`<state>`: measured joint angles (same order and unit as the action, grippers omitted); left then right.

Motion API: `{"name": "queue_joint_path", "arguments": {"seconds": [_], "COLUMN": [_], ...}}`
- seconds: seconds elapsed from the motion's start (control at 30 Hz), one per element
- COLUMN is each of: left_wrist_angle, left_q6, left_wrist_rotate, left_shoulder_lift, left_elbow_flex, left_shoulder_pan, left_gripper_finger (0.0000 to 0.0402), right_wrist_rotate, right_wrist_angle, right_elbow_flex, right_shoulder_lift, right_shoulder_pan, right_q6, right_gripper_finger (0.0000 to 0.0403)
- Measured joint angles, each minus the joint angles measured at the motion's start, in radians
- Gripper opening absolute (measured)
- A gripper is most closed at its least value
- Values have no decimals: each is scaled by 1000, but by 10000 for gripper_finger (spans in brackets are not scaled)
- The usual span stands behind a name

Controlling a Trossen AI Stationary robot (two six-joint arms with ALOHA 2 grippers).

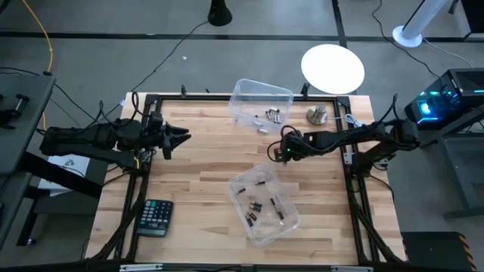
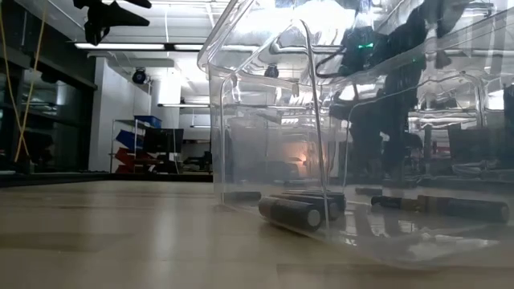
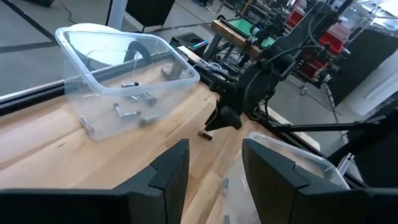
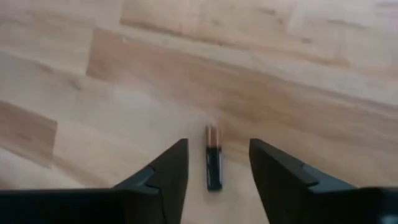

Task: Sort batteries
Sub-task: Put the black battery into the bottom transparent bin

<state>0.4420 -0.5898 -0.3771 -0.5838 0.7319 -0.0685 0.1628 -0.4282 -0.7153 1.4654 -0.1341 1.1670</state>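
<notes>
The right gripper (image 1: pixel 276 150) is low over the wooden table (image 1: pixel 204 181), between the two clear plastic boxes. Its fingers (image 4: pixel 163 177) stand apart, and one dark battery with a copper end (image 4: pixel 214 165) lies flat on the wood in the gap between them — it is not touched by either finger. In the left wrist view the same battery (image 3: pixel 206 134) lies just under the tip of the right gripper (image 3: pixel 219 121).

The far box (image 1: pixel 261 106) holds a few silvery batteries (image 1: pixel 271 116). The near box (image 1: pixel 265 205) holds many dark batteries (image 1: pixel 257 208), all lying on its bottom.

The left gripper (image 1: pixel 185 137) waits in the air at the left side of the table, open and holding nothing. A black calculator (image 1: pixel 155 217) lies at the near left corner, and a round metal knob (image 1: pixel 317 115) stands near the far box.
</notes>
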Motion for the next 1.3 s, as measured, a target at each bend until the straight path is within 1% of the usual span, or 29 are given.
{"name": "queue_joint_path", "arguments": {"seconds": [0.07, 0.13, 0.27, 0.43, 0.53, 0.6, 0.67, 0.7, 0.73, 0.83, 0.9, 0.97, 1.0, 1.03, 1.13, 1.23, 1.3], "left_wrist_angle": [0, 0, 0, 0, 0, 0, -2, -4, -7, -8, -8, -7, -7, -7, -3, 0, 6], "left_q6": [-11, -12, -28, -38, -52, -54, -54, -54, -51, -32, -16, 2, 14, 26, 53, 75, 77], "left_wrist_rotate": [0, -1, -12, -25, -28, -29, -29, -32, -37, -58, -72, -86, -94, -105, -128, -129, -129], "left_shoulder_lift": [0, 0, 0, 0, 0, 0, 0, 0, 0, 0, 0, 0, 0, -1, -7, -13, -15], "left_elbow_flex": [0, 0, 0, 0, 0, 0, 0, 0, 0, 0, 0, 0, 0, 0, 0, 0, 0], "left_shoulder_pan": [0, 1, 1, 1, 1, 1, 1, 1, 1, 1, 3, 3, 3, 3, 3, 3, 3], "left_gripper_finger": [140, 141, 141, 141, 141, 141, 141, 141, 141, 141, 141, 141, 141, 141, 141, 141, 141], "right_wrist_rotate": [0, -11, -29, -6, 27, 59, 84, 88, 92, 119, 145, 142, 131, 121, 106, 114, 120], "right_wrist_angle": [44, 74, 86, 79, 45, 9, -65, -114, -168, -395, -475, -504, -475, -403, -87, 278, 440], "right_elbow_flex": [16, 24, 18, 10, 7, 6, 8, 9, 14, 26, 20, 21, 23, 23, 20, 16, 8], "right_shoulder_lift": [3, 13, 64, 137, 159, 157, 129, 105, 79, -19, -113, -212, -263, -314, -421, -433, -391], "right_shoulder_pan": [-14, -19, 0, 23, 37, 50, 59, 60, 58, 56, 63, 96, 119, 145, 254, 371, 437], "right_q6": [-5, -17, -47, -49, -46, -49, -51, -69, -83, -61, -28, -23, -27, -30, -68, -121, -141], "right_gripper_finger": [171, 173, 167, 157, 140, 106, 47, 27, 18, 18, 9, 8, 9, 8, 5, 5, 4]}}
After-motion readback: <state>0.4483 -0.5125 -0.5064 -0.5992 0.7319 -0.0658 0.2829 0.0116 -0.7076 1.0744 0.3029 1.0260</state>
